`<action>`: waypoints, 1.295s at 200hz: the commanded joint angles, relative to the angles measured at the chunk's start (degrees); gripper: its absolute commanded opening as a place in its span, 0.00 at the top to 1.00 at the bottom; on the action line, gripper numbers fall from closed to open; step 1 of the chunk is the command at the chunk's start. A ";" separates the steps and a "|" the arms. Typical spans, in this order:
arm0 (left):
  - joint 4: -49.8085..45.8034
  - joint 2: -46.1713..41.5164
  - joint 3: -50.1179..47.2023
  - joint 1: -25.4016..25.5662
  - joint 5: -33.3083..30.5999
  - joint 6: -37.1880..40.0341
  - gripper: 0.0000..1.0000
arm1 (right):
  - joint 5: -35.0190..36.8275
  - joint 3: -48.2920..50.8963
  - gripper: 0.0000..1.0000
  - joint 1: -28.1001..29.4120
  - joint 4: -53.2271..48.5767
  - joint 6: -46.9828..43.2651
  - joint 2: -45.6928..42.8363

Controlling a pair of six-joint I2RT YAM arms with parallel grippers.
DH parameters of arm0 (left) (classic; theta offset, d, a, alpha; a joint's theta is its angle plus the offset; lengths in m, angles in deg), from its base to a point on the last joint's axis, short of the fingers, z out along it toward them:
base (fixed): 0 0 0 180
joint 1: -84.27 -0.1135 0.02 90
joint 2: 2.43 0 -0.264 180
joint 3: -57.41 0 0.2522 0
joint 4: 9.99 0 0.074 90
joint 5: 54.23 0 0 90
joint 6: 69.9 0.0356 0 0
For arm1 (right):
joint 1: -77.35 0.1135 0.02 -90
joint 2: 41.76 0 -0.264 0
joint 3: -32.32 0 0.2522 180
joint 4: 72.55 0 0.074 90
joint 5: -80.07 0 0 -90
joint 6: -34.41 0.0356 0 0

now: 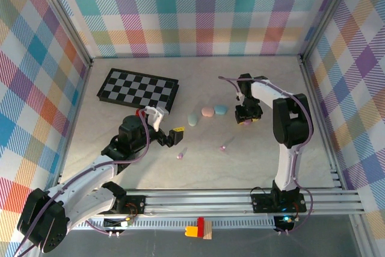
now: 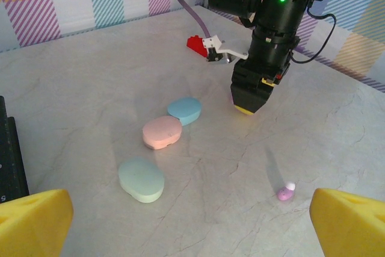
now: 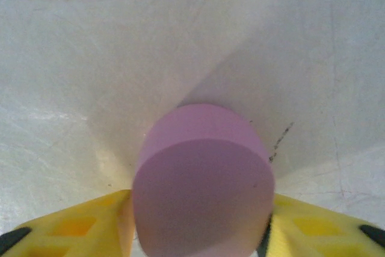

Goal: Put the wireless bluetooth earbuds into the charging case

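Findings for your attention.

**Right gripper** [image 2: 251,106]: it points straight down at the table, right of centre in the overhead view. Its jaws are drawn in narrow around the purple case [image 3: 203,191]. In its wrist view both yellow pads appear to meet the case's flanks. The case still rests on the table.

**Left gripper** [image 2: 192,224]: its jaws stand wide and hold nothing. It faces the row of green case [image 2: 141,180], pink case [image 2: 162,133] and blue case [image 2: 184,110], all of which look shut.

**Task items:** the pink earbud [image 2: 285,192] lies loose on the table at the lower right of the left wrist view. The second earbud [image 1: 179,155] lies lower centre in the overhead view, just beyond the left fingertips. Neither is in a case.

**Risks, as judged:**
- The purple case is rounded and smooth, so a pinch on its curved flanks could let it twist or squirt out when lifted.
- No lid is seen open, and an earbud pressed at a shut case would simply skid off.
- The earbuds are tiny against wide jaws, so an off-centre close may flick one away.
- The two arms work close together near centre, so watch for contact if you bring the left one in.
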 commanded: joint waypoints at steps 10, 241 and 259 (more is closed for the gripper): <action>1.37 0.03 1.76 -0.35 1.18 0.06 0.00 | 0.49 0.18 0.52 -0.26 0.17 0.65 -1.59; -31.37 22.43 31.90 2.32 6.52 -43.27 0.23 | -28.01 26.07 0.66 18.82 34.18 -21.82 -38.97; -30.44 24.64 33.35 3.80 8.57 -44.13 0.25 | -28.90 25.66 0.66 19.23 34.25 -22.13 -38.97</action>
